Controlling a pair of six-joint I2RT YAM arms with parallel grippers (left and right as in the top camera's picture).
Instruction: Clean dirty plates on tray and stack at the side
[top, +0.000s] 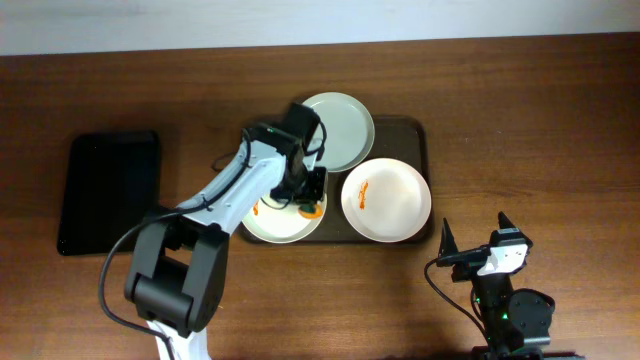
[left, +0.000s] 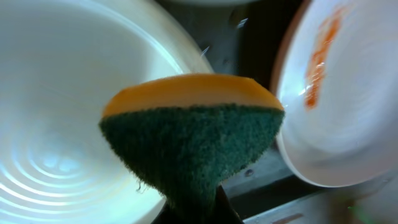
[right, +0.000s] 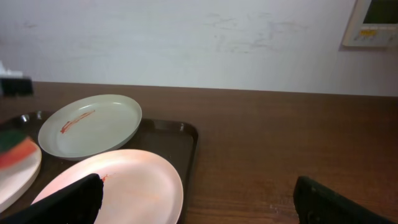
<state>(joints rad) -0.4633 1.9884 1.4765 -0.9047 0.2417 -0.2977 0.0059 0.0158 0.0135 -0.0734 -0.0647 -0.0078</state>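
The brown tray (top: 397, 138) held all three plates (top: 387, 200). Over the near-left plate (top: 275, 228), the left gripper (top: 307, 195) clamped a scrub sponge (left: 193, 137). Scrubbing was apparently in hand, and its orange smear (top: 258, 209) needed firm wiping next. The right gripper (top: 475, 230) hung spread open.

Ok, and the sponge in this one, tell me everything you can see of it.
The sponge has two layers: smooth orange foam and a fuzzy dark green scouring side, which faces the wrist camera. It fans out wide at its far end and narrows toward the left gripper that pinches it, so it looks squeezed. From overhead it sits over the right edge of the near left plate on the tray. Whether it actually presses on that plate cannot be told.
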